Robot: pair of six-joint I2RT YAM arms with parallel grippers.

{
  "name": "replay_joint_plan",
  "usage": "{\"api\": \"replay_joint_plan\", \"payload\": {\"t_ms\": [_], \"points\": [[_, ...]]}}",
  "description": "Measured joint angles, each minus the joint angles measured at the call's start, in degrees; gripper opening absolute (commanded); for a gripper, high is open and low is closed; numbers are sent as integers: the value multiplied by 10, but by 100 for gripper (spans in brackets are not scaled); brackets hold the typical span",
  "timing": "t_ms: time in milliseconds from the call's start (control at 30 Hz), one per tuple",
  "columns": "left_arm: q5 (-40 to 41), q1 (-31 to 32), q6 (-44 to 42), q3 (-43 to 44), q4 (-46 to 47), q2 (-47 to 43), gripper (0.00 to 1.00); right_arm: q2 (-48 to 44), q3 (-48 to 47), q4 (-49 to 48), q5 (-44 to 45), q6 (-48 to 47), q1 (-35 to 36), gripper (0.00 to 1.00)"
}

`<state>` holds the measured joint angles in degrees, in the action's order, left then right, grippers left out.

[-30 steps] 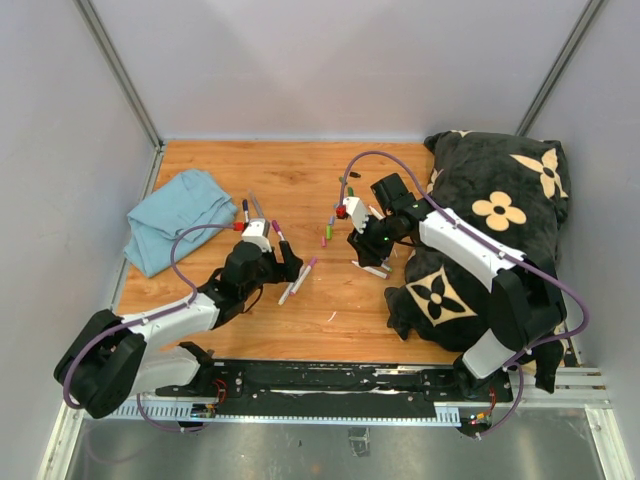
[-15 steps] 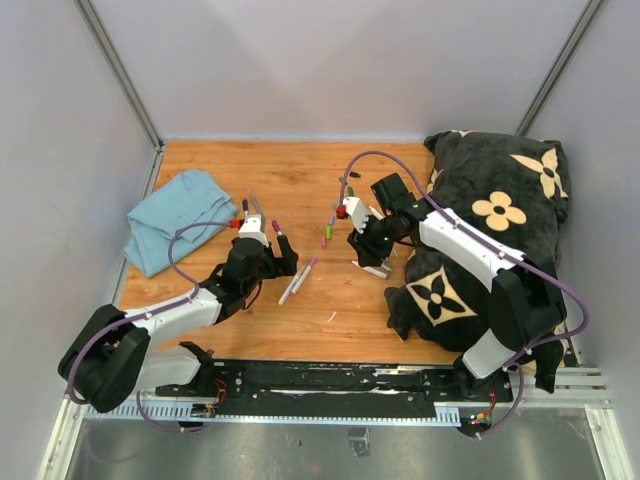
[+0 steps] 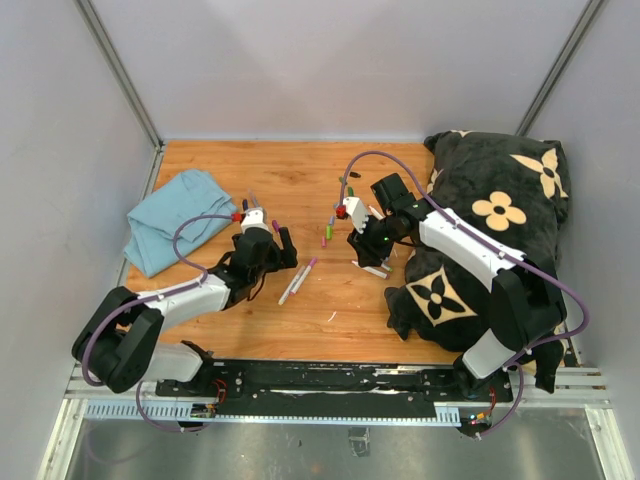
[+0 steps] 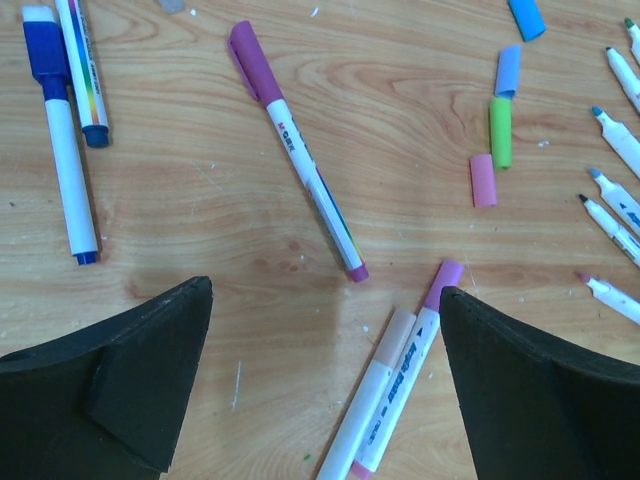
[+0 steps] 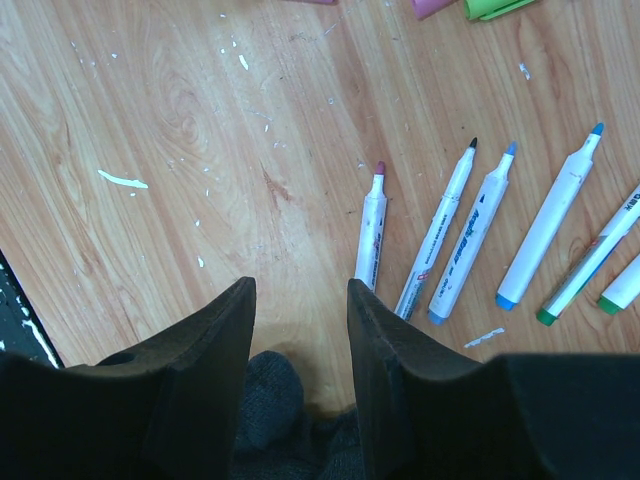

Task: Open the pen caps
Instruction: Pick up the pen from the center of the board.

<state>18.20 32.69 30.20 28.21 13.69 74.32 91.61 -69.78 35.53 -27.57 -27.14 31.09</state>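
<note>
My left gripper [image 4: 325,290] [image 3: 270,248] hangs wide open over the wooden table, holding nothing. Two capped white markers lie side by side between its fingers, one with a pale pink cap [image 4: 398,335], one with a purple cap [image 4: 445,280]. Further off lie a purple-capped marker [image 4: 295,150] and a blue-capped one [image 4: 58,130]. Loose pen caps in blue [image 4: 508,70], green [image 4: 500,132] and pink [image 4: 483,180] rest nearby. My right gripper [image 5: 300,287] [image 3: 362,243] is open and empty beside a row of uncapped markers [image 5: 440,240].
A light blue cloth [image 3: 175,220] lies at the table's left. A black pillow with cream flowers [image 3: 490,230] fills the right side, and dark fabric [image 5: 270,400] shows under my right gripper. A rainbow-printed pen [image 4: 80,70] lies at the far left of the left wrist view.
My left gripper has opened wider and moved slightly away from the table's near edge, toward the lone purple-capped marker. The right arm has stayed still.
</note>
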Motion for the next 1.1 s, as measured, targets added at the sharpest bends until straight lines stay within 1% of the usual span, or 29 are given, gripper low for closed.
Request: {"api": "replay_joint_plan", "payload": {"t_ms": [167,367,400,533,600,733,833,900,1000,1100], "points": [[14,0,9,26,-19,26,99,0,0,1,-2,0,0,43],[50,0,25,69,-62,61,94,0,0,3,-4,0,0,43],[59,0,30,83,-71,73,92,0,0,3,-4,0,0,43],[82,0,43,136,-103,123,76,0,0,4,-5,-1,0,43],[88,0,47,159,-117,151,64,0,0,4,-5,-1,0,43],[90,0,50,203,-144,202,60,0,0,4,-5,-1,0,43],[90,0,50,225,-159,231,47,0,0,4,-5,-1,0,43],[90,0,50,235,-168,244,44,0,0,4,-5,-1,0,43],[90,0,51,255,-187,262,37,0,0,4,-6,-1,0,43],[94,0,54,282,-207,282,32,0,0,4,-6,-2,0,43]]}}
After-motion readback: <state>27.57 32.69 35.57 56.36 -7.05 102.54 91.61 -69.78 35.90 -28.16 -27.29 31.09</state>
